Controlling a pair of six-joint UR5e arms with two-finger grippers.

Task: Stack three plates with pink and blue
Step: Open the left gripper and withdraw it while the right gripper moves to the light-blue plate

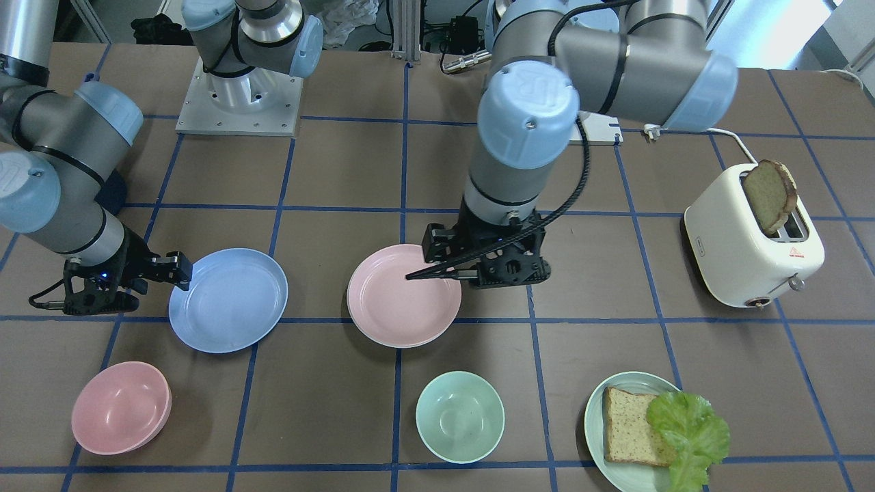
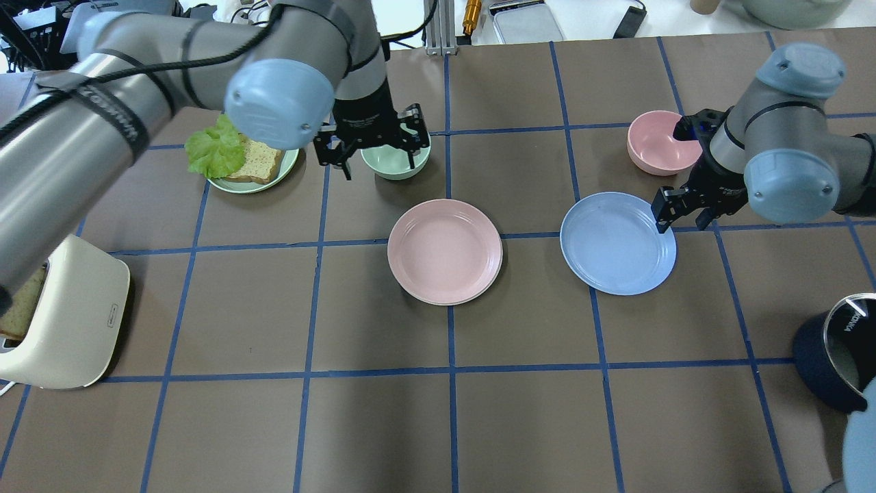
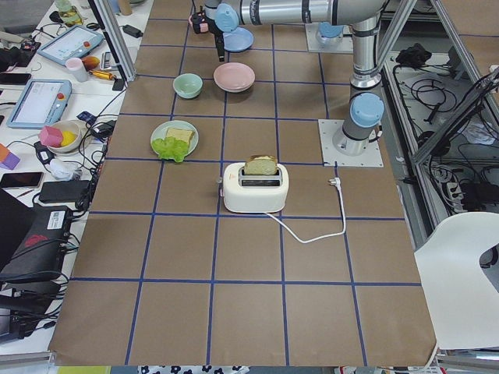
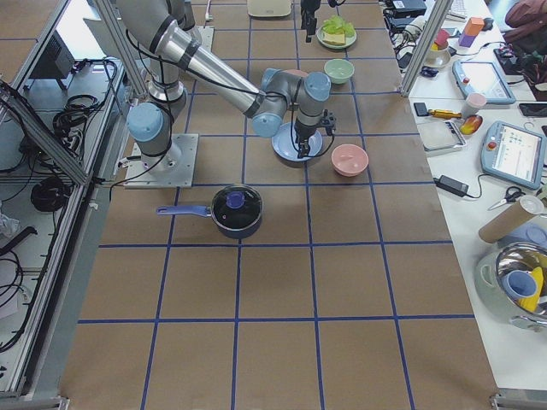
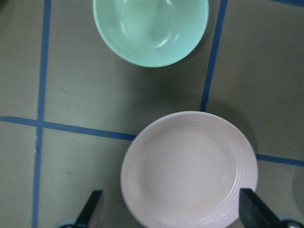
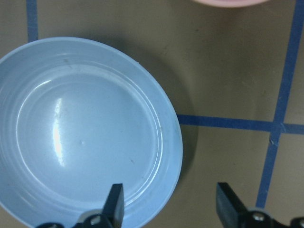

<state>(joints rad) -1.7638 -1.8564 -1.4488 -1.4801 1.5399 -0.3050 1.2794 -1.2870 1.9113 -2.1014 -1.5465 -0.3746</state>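
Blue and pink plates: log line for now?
left gripper: open, above pink plate | right gripper: open, jaws straddling blue plate rim | status: plates apart

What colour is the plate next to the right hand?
Light blue. The plate shows best in the right wrist-mounted view.

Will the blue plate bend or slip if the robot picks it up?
It is probably stiff: the blue plate looks hard and thin, so likely light. Its smooth, glinting surface might slip in the right claw. Flat and shallow, it should slide, not roll.
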